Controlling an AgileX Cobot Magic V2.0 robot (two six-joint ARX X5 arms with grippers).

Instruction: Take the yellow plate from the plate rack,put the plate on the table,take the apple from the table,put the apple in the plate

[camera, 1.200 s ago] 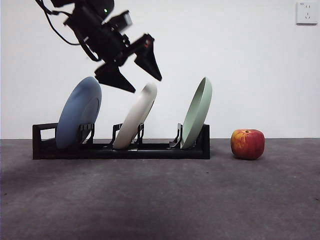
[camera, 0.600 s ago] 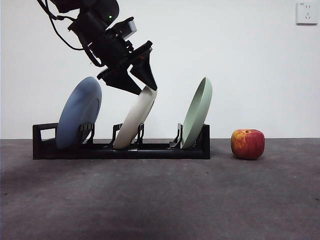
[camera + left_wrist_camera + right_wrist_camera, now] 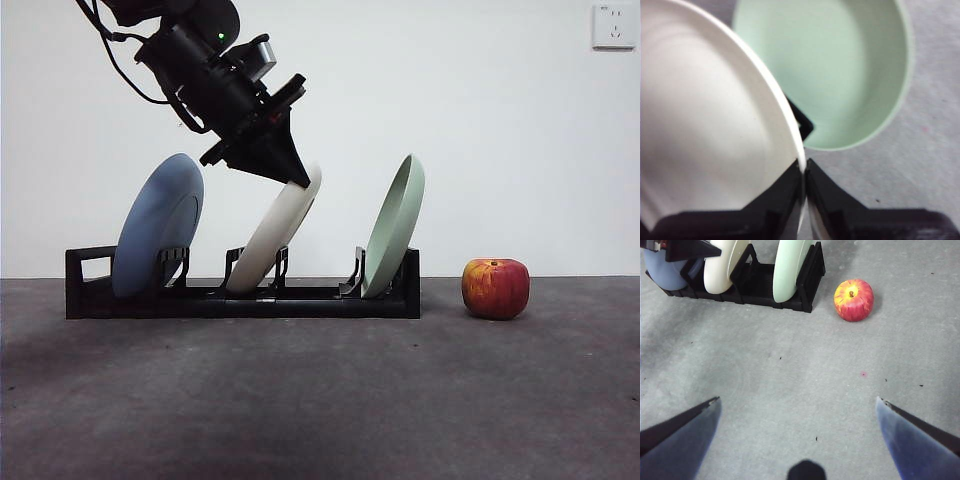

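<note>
At the plate rack point(image 3: 240, 296), mid-slot, the left hand point(image 3: 296, 184) pinches the yellow plate's point(image 3: 272, 240) top rim. Lift along its lean, clear of the green plate point(image 3: 393, 227). Right hand point(image 3: 797, 407) waits, spread.

The yellow plate point(image 3: 278, 232) is a wide, shallow round plate of pale cream colour. It stands on its edge in the middle slot of the plate rack point(image 3: 240, 295), leaning to the right, and its top rim is pinched between the two jaws of the left gripper point(image 3: 292, 178). The rack is long, low and black, and it lies on the dark grey table point(image 3: 320, 400). The apple point(image 3: 495, 288), red with yellow streaks, sits on the table just right of the rack, apart from it.
</note>
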